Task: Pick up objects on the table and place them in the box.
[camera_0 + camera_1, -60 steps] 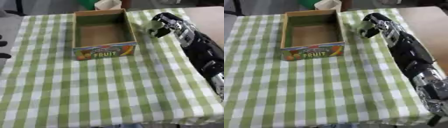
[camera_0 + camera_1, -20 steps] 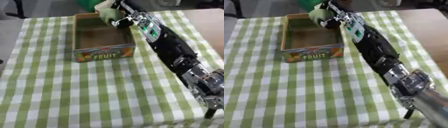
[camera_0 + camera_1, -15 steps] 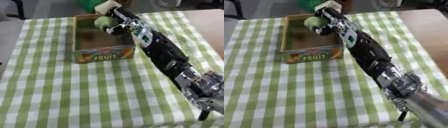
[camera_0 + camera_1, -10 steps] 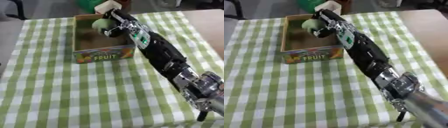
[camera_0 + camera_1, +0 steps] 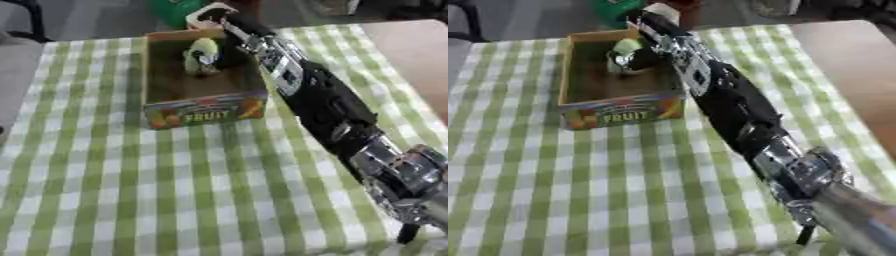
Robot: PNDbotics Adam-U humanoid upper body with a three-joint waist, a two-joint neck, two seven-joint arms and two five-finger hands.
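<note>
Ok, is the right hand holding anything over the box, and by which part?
No: the right hand is letting go of a pale green rounded fruit inside the cardboard fruit box, fingers opening at its side.

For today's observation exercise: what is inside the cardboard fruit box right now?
Inside the cardboard fruit box, the robot's right hand is letting go of a pale green rounded object above the brown floor. The hand and object hide part of the floor, so anything beneath cannot be seen.

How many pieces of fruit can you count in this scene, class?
1: a pale green fruit being released by the right hand over the box. Others may be hidden behind the arm.
</note>
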